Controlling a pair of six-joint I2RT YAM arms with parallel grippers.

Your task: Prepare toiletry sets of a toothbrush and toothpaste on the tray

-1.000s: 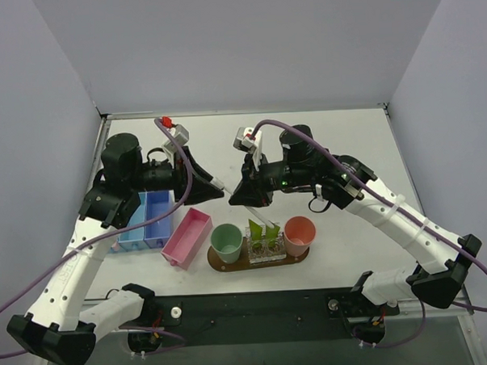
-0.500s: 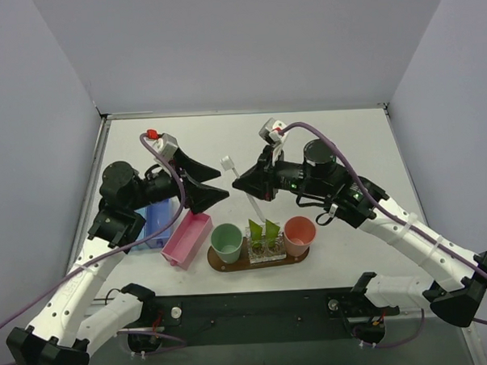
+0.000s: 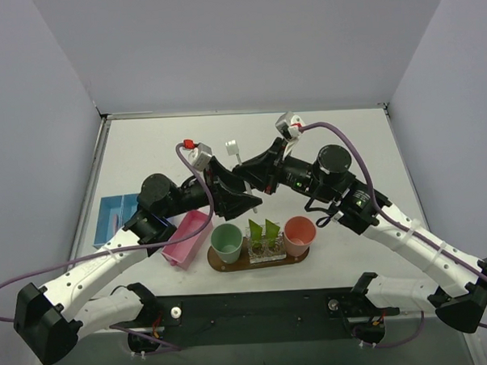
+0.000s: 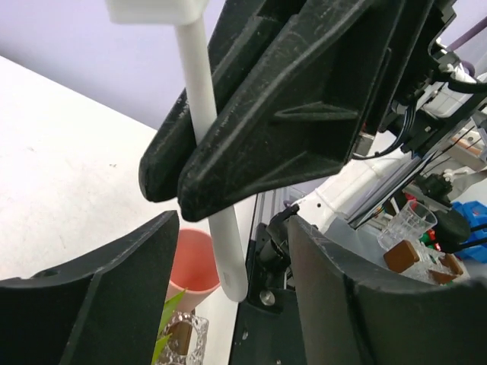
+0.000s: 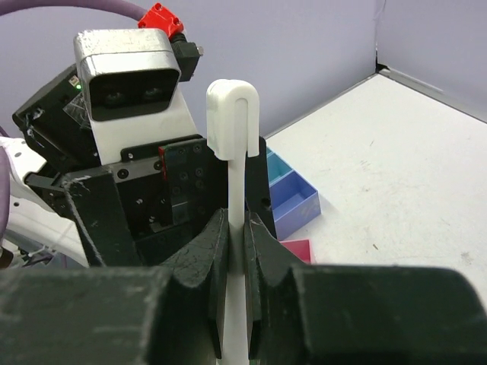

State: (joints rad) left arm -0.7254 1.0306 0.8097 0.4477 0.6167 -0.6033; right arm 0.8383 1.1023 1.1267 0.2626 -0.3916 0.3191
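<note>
Our right end effector (image 5: 236,255) clamps the white toothbrush (image 5: 235,144) at frame centre; the left end effector (image 4: 228,304) gapes empty. We judge no set is on the tray (image 3: 259,265) yet.

On white table (image 3: 371,144), toward near edge: brown wooden tray (image 3: 218,265), pink bin (image 3: 189,233) just beside its left end (set at a slant), blue bin (image 3: 115,214) farther left, partly hidden.

Your right claw (image 5: 236,228) is clamped on the slim white toothbrush (image 5: 235,122), with both black jaws pressed against its handle. Just ahead of it, your left claw (image 4: 228,228) faces it tip to tip, its fingers (image 4: 114,289) spread wide and gripping nothing.
</note>
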